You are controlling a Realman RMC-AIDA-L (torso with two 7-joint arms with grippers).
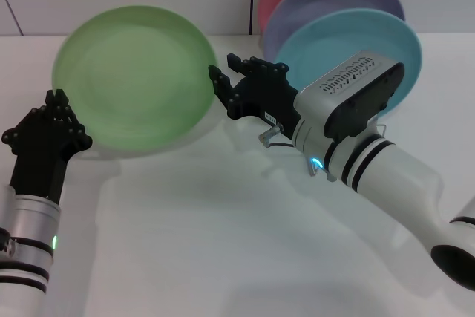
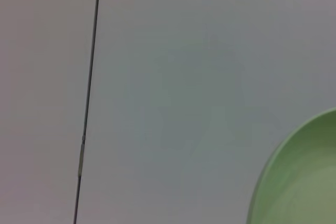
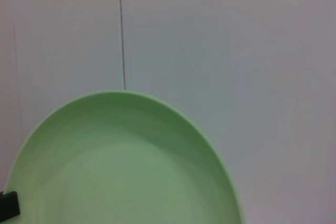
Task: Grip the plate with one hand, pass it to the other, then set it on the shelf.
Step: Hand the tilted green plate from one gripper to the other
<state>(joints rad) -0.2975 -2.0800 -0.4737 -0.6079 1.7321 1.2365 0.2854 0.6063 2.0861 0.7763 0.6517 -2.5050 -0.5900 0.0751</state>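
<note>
White table under green plate

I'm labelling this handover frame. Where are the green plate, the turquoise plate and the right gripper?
green plate (image 1: 133, 79), head view, middle of its face.
turquoise plate (image 1: 334, 38), head view, upper face above the arm.
right gripper (image 1: 226, 87), head view, between its fingertips by the green plate's rim.

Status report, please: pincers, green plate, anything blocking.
Left pincer at green plate left rim. Right pincer at its right rim. Plate raised, tilted. Rack behind right arm.
</note>
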